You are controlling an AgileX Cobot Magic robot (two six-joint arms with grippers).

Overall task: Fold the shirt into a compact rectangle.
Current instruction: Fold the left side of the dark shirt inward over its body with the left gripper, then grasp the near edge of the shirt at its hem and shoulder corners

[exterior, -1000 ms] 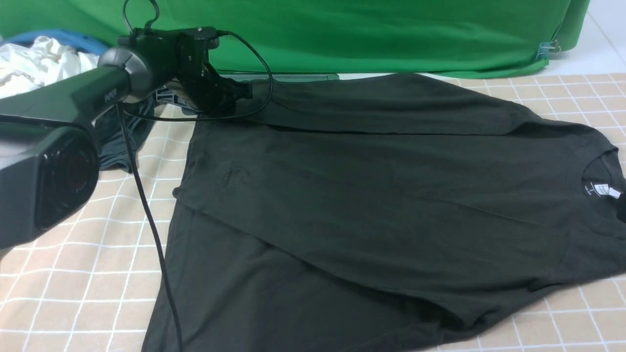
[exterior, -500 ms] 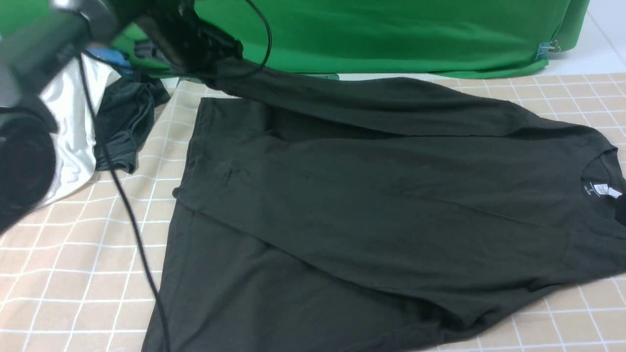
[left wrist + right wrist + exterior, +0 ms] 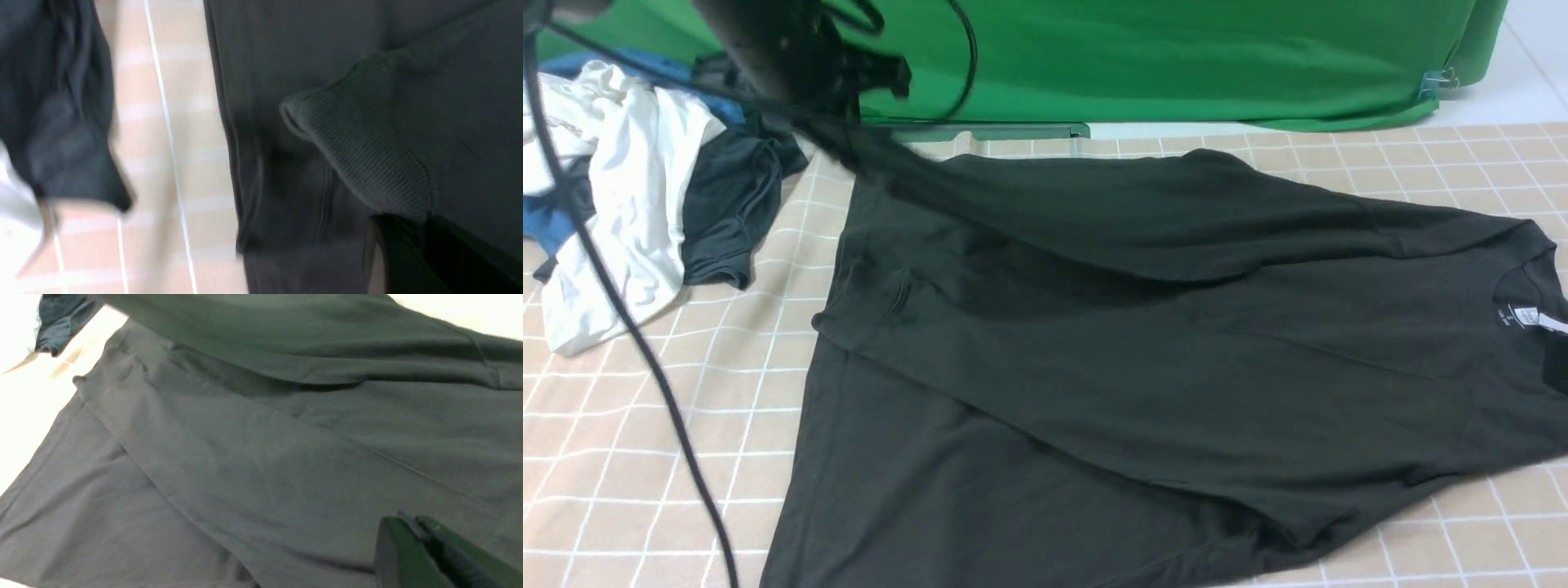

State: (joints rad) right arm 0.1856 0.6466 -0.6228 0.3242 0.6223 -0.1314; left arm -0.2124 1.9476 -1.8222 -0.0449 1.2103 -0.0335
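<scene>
The black shirt [image 3: 1143,367] lies spread across the checked table, with its collar and white neck label [image 3: 1525,316] at the far right. My left gripper [image 3: 840,122] hangs blurred above the shirt's back left corner. It is shut on the long sleeve's ribbed cuff [image 3: 359,155], which sticks out past the jaws of the left gripper [image 3: 425,220]. The lifted sleeve [image 3: 1094,212] slants down over the shirt's body. My right gripper [image 3: 410,520] hovers shut well above the table, out of the front view. The chest print is hidden.
A white garment [image 3: 629,204], a smaller dark grey garment [image 3: 735,204] and some blue cloth [image 3: 543,233] are heaped at the back left. A black cable [image 3: 645,351] hangs across the left side. A green backdrop [image 3: 1176,57] closes off the back of the checked tablecloth [image 3: 645,457].
My left gripper has risen from the table with the sleeve cuff and swung left. The sleeve now drapes nearer over the body, baring table squares behind it. The right gripper has barely moved.
</scene>
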